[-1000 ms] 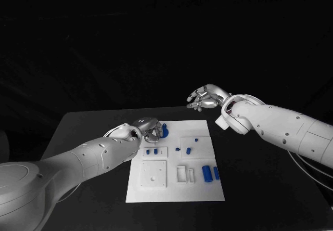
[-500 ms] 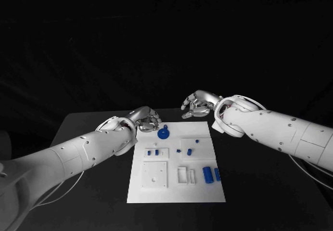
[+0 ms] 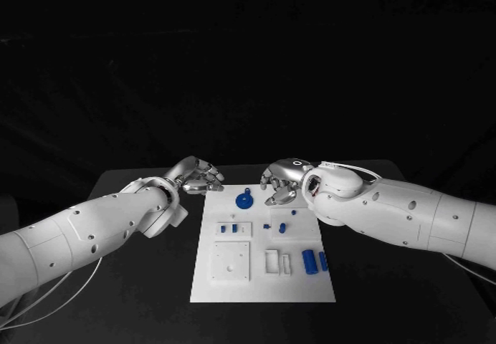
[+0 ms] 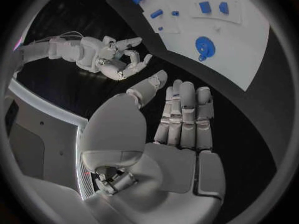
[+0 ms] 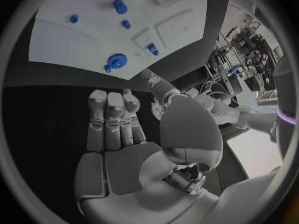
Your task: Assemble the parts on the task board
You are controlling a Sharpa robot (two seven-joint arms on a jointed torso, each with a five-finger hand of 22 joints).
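- Black table (image 3: pixel 124 186) under a dark backdrop carries the white task board (image 3: pixel 264 287), which serves as the landmark for everything below.
- At the board's far end lies a blue gear-like part (image 3: pixel 244 200), flat on the plate and touched by neither hand. Nearer the robot sit smaller blue parts: a pair on a small oblong plate, three more beside it (image 3: pixel 280 226), and two lying cylinders (image 3: pixel 313 261) toward the board's near right.
- Left hand (image 3: pixel 196 178) hovers just off the board's far-left corner, fingers extended side by side with the thumb apart, holding nothing as the left wrist view shows (image 4: pixel 177 119).
- Right hand (image 3: pixel 284 179) hangs over the board's far edge, close to the gear, fingers loosely curled around nothing; the right wrist view (image 5: pixel 121 122) shows an empty palm.
- Risk: both hands sit near the same far end, so two reaches at once could collide.
- Risk: a descent on the gear with curled fingers may nudge it off the far edge rather than grasp it.
- Risk: a forearm sweeping low over the board could roll the lying cylinders.
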